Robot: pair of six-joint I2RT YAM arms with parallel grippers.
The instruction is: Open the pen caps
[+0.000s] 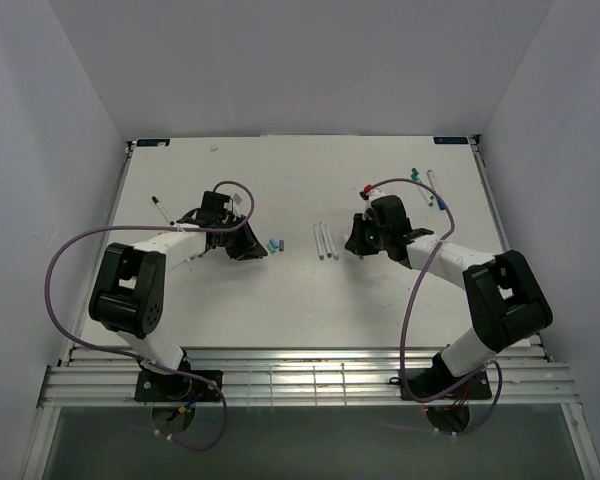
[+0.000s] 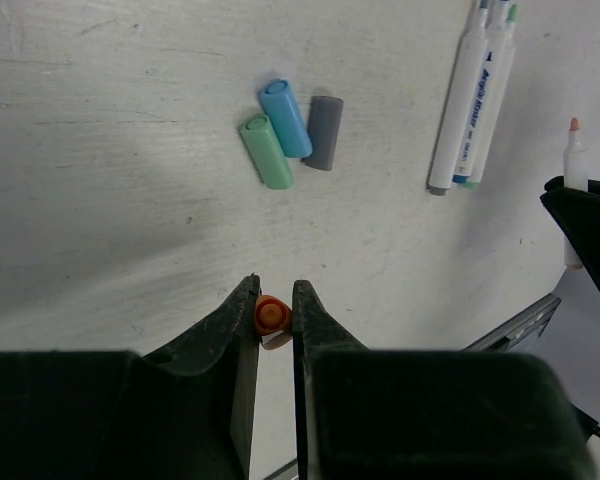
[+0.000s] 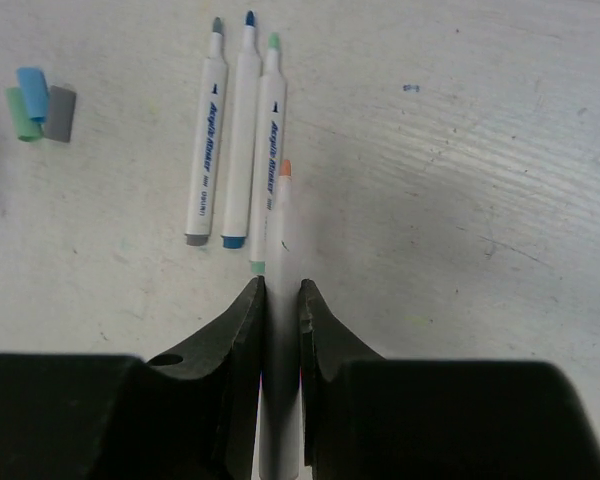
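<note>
Left wrist view is showing an orange cap (image 2: 271,317) being pinched at lower centre by the left gripper (image 2: 275,296), three loose caps (image 2: 285,120) lying together above it, while the right gripper (image 3: 282,292) is clamping the orange-tipped pen (image 3: 283,215) by its barrel.

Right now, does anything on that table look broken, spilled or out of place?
Nothing looks broken or spilled. Three loose caps lie clustered, apart from three bare-tipped pens laid side by side. The left pincer grips an orange cap, the right pincer an orange-tipped pen. One dark-ended pen lies alone far to the left.
</note>
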